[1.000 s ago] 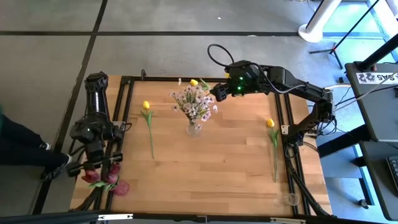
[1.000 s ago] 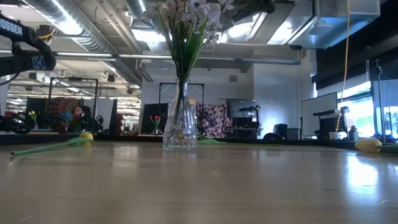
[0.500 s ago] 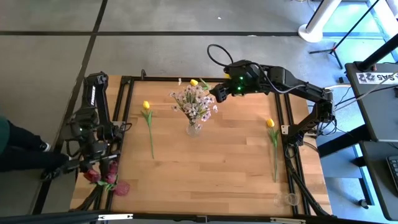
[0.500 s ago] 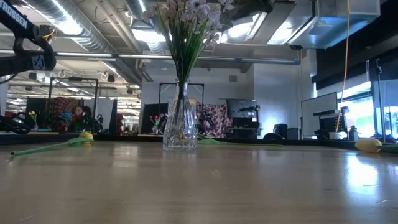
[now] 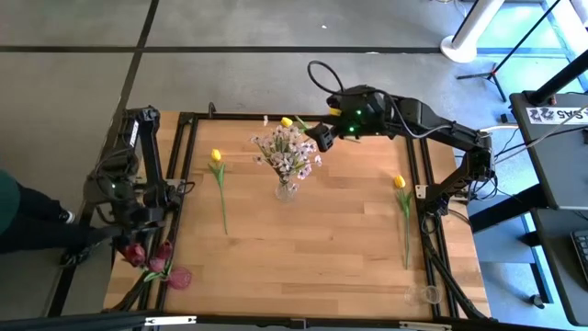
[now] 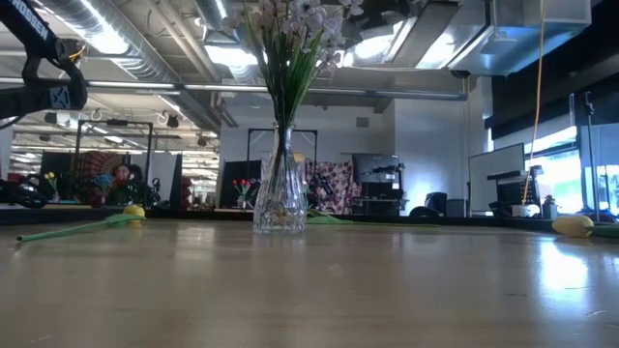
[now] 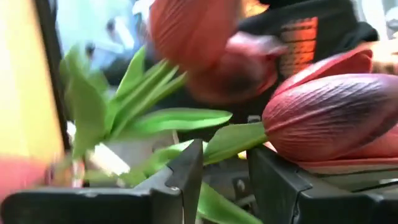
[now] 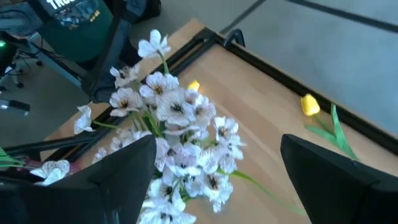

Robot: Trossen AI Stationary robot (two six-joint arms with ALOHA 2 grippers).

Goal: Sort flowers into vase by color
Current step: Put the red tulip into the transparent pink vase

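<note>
Dark red tulip buds (image 5: 152, 261) sit at the table's near-left corner, over the black frame rail. My left gripper (image 5: 136, 241) is right at them; in the left wrist view its fingers (image 7: 224, 180) stand close together with a bud (image 7: 329, 115) just beyond. A glass vase (image 5: 286, 191) mid-table holds white-pink blossom sprays (image 5: 287, 154). My right gripper (image 5: 317, 136) hovers open beside the sprays (image 8: 180, 124), toward the far edge. Three yellow tulips lie flat: one left (image 5: 217, 156), one right (image 5: 399, 182), one at the far edge (image 5: 287, 121). My left gripper is part open at green stem or leaf of the red tulips (image 7: 214, 202), just behind the buds. The buds stick out past the fingertips. Whether one stem or several, and whether the flowers are lifted clear, I cannot tell.
An empty clear glass (image 5: 423, 294) stands at the near-right corner. Black frame rails (image 5: 188, 138) run along the table's left, right and far sides. Bare wood (image 5: 312, 248) lies between vase and near edge. A person's dark trouser leg shows beyond the left edge.
My left arm has leaned out toward the table's left edge and risen a little, with its gripper staying at the red tulips; one bud has shifted slightly. My right gripper has edged toward the blossom sprays, still open.
</note>
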